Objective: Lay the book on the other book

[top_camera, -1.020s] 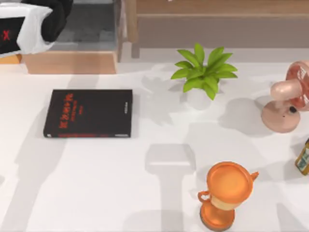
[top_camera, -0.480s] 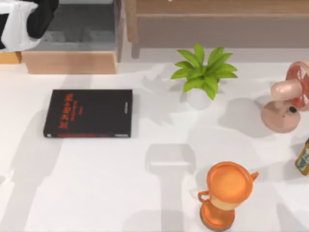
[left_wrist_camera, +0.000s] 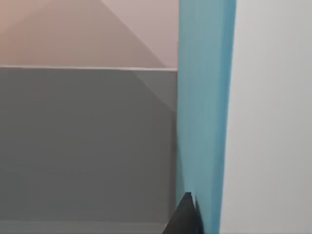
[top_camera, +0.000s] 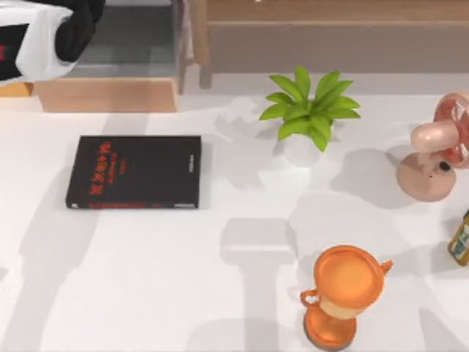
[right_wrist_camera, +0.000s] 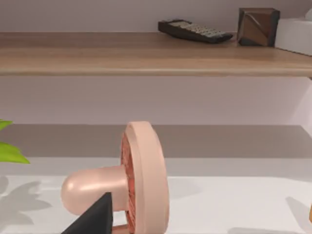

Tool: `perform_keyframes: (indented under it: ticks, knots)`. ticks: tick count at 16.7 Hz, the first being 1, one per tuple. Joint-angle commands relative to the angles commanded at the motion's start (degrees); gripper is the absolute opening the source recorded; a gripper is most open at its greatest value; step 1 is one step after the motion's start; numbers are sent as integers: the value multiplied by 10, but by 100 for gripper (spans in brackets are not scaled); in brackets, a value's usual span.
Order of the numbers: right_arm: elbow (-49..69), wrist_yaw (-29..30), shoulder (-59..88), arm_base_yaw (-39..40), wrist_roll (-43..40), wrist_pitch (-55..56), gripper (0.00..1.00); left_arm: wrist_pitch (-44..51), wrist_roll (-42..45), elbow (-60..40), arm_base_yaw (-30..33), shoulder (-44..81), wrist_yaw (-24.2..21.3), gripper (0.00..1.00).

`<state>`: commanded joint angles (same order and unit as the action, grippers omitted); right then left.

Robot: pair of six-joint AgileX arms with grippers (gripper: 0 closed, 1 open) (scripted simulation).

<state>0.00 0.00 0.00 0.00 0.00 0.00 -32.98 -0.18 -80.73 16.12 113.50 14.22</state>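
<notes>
Teal book (left_wrist_camera: 204, 122) cut off top & bottom; left arm (top_camera: 44, 37) mostly off-frame, grip unclear

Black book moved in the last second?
No. The black book lies flat at the same spot, left of the potted plant, matching both earlier top views.

The black book (top_camera: 134, 172) carries red lettering at its left end and a thin red line along its near edge. The other book (left_wrist_camera: 204, 112) shows a plain teal-blue cover. The table (top_camera: 146, 279) is white. The plant (top_camera: 310, 107) has bright green leaves, the fan (top_camera: 436, 150) is pink, the trophy (top_camera: 343, 293) orange, and the shelf (right_wrist_camera: 146, 51) light brown wood.
</notes>
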Motion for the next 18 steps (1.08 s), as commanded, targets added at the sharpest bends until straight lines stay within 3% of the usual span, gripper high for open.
perform_keyframes:
  ticks: [3, 7, 13, 18]
  knots:
    - [0, 0, 0, 0, 0, 0, 100, 3, 17, 8, 5, -11, 5, 0]
    - [0, 0, 0, 0, 0, 0, 100, 12, 122, 59, 32, -82, 39, 0]
    - [0, 0, 0, 0, 0, 0, 100, 5, 430, 185, 82, -255, 106, 0]
    - [0, 0, 0, 0, 0, 0, 100, 11, 644, 326, 115, -316, 129, 0]
